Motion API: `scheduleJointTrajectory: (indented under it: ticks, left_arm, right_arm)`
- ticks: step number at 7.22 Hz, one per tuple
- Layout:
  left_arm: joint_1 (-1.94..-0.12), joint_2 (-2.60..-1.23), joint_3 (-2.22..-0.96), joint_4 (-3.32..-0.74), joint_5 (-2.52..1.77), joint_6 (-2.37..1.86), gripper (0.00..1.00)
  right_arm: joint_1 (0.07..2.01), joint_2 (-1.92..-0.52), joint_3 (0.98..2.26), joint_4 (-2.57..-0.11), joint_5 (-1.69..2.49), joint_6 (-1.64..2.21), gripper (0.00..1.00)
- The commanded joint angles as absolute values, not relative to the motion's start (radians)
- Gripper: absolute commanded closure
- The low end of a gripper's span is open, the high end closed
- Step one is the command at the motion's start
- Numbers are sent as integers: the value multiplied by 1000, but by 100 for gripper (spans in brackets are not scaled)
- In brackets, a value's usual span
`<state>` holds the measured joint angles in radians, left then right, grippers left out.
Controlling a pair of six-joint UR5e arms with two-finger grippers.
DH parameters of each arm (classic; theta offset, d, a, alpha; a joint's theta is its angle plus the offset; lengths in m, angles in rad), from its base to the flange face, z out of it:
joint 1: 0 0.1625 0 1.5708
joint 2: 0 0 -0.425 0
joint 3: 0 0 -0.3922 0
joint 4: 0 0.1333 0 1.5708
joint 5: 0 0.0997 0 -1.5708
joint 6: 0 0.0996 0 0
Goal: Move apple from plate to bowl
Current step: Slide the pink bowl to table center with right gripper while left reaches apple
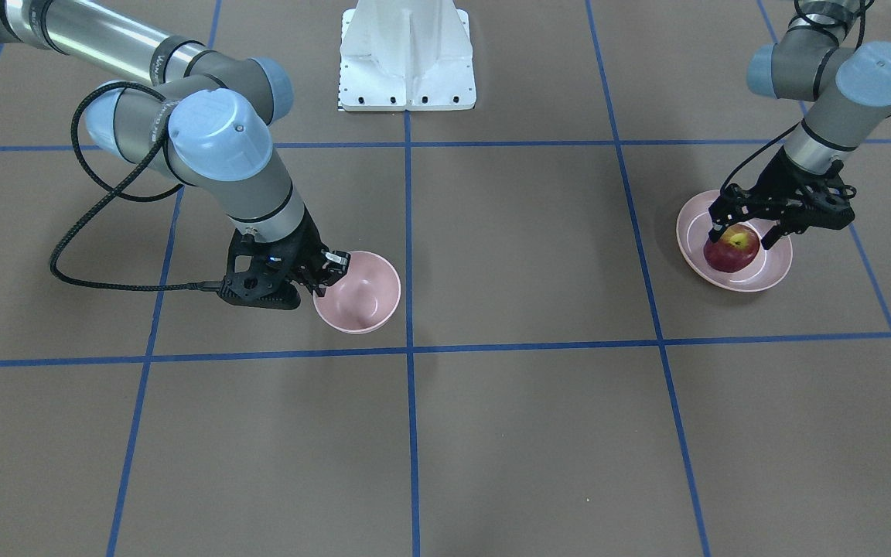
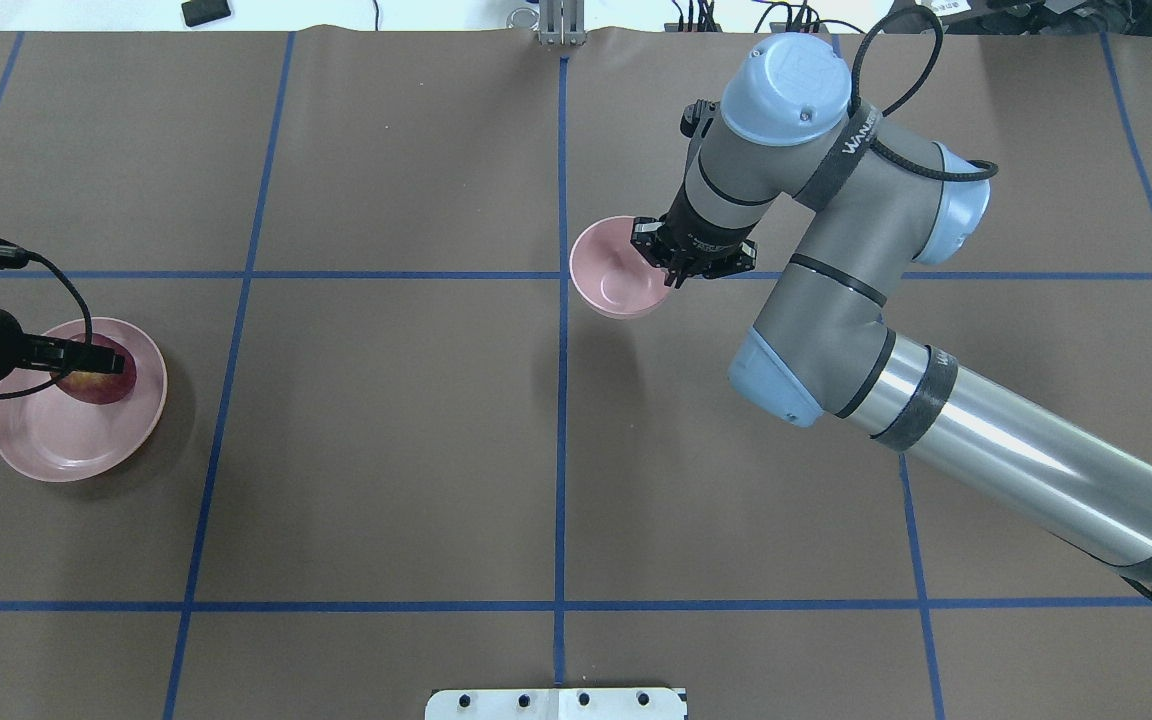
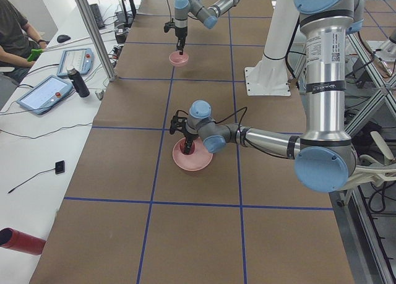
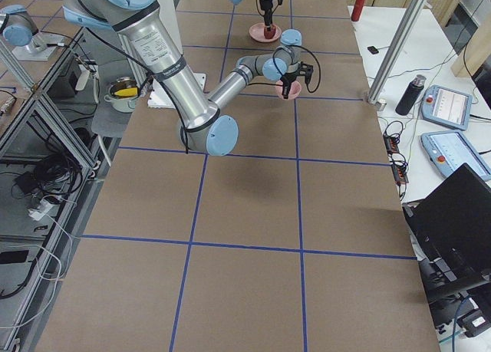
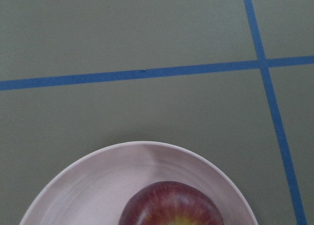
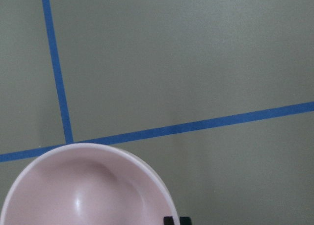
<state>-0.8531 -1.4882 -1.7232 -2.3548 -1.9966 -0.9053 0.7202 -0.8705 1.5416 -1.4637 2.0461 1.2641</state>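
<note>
The dark red apple [image 1: 732,249] lies in the wide shallow pink plate [image 1: 694,220] at the table's end on my left. My left gripper [image 1: 741,236] is down over it, its open fingers still above the apple, which rests on the plate. In the overhead view the apple [image 2: 104,385] shows partly under the gripper [image 2: 86,365]. The small deep pink bowl [image 1: 368,300] is held in the air near the table's middle. My right gripper [image 1: 329,271] is shut on its rim, and its fingertips [image 6: 169,220] show at the bowl [image 6: 83,195] edge.
The white robot base plate [image 1: 407,62] stands at the table's robot side. Blue tape lines [image 1: 408,232] divide the brown table top. A side table with tablets [image 3: 46,93] and a seated operator [image 3: 15,24] lies beyond the far edge.
</note>
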Motion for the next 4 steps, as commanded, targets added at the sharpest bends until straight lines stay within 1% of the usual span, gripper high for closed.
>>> scheduleJointTrajectory:
  ticks: [1, 2, 4]
  left_arm:
    - [-819, -1496, -1724, -2298, -1933, -907, 3]
    - [-813, -1517, -1723, -2271, -1930, -907, 3]
    - [-811, -1534, -1718, -2238, -1930, -902, 3]
  right_arm:
    - [709, -832, 1493, -1463, 2033, 1267, 100]
    - [703, -798, 1447, -1463, 2025, 1267, 100]
    - [686, -796, 1442, -1463, 2010, 1267, 100]
